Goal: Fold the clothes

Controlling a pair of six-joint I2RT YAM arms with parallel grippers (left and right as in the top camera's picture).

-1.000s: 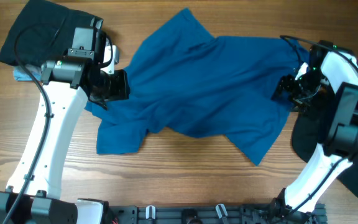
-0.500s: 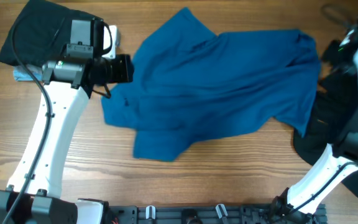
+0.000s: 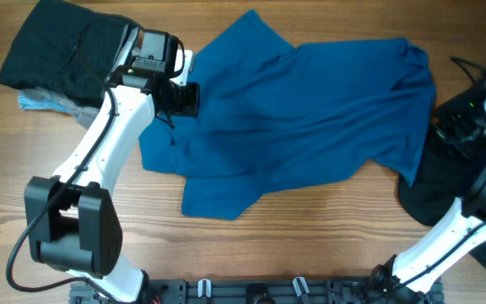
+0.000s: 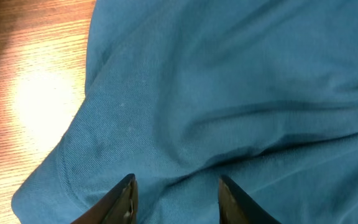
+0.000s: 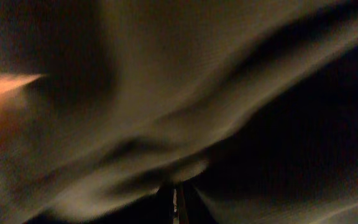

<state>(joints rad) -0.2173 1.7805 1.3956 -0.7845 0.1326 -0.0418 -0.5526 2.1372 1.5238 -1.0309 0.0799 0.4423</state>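
Note:
The clothes lie across the wooden table. A large royal-blue shirt (image 3: 302,118) is spread rumpled in the middle. My left gripper (image 3: 186,98) hovers over its left part. In the left wrist view the gripper (image 4: 176,188) is open, with creased blue shirt (image 4: 229,93) fabric below the fingers and nothing pinched. My right gripper (image 3: 461,128) is at the far right over a black garment (image 3: 433,181), just off the shirt's right edge. In the right wrist view its jaws (image 5: 176,202) are shut above blurred dark fabric (image 5: 166,112).
A black garment (image 3: 57,51) lies folded at the back left with a light-blue piece (image 3: 36,102) poking out under it. Bare wooden table (image 3: 310,236) runs along the front. The arm bases stand on the front rail (image 3: 251,291).
The shirt was dragged to the right and spread wider. My right gripper let go of its right edge, moved right over the black garment and shut. My left gripper moved right and towards the back.

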